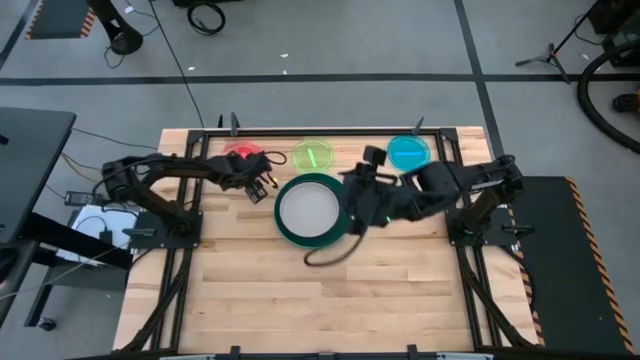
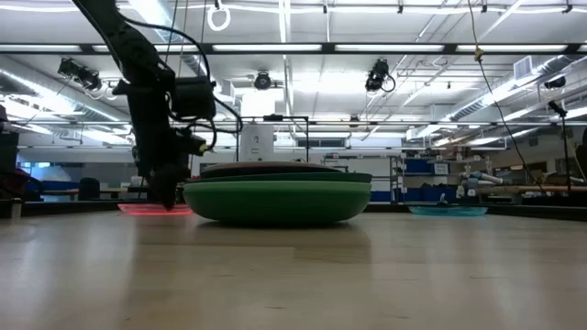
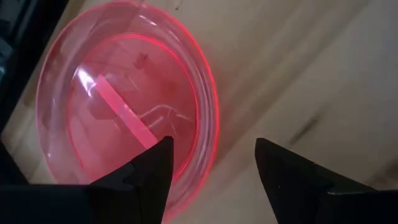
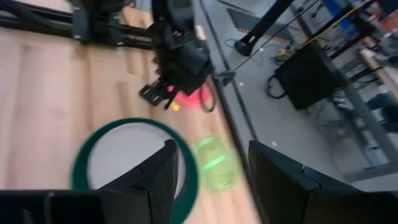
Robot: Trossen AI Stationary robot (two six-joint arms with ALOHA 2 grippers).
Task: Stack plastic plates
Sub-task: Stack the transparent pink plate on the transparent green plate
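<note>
A stack of plates (image 1: 312, 209) sits near the middle of the wooden bench (image 1: 320, 300). From above, a pale grey plate (image 1: 311, 208) lies on top, with a dark green rim all around it. From the side, the stack (image 2: 277, 194) looks like green plates with a darker one on top. Three small see-through plates lie in a row along the far edge of the bench. The red plate (image 1: 242, 152) is on the left, the yellow-green plate (image 1: 312, 155) is in the middle, and the blue plate (image 1: 408, 152) is on the right. They are apart from each other and from the stack. The left pincer (image 1: 262, 185) is down low at the red plate, just beside the stack. In the left wrist view its two dark fingers (image 3: 149, 177) are apart, with the near rim of the red plate (image 3: 124, 118) between them. The fingers do not seem to squeeze the plate. In the low view the left arm comes down to the red plate (image 2: 151, 208) at the left of the stack. The right pincer (image 1: 358, 205) is held above the bench at the right edge of the stack. Its fingers (image 4: 152, 180) are apart and hold nothing. Its wrist camera looks down at the stack (image 4: 134, 162), the yellow-green plate (image 4: 214, 163) and the left pincer (image 4: 158, 96) past it.
</note>
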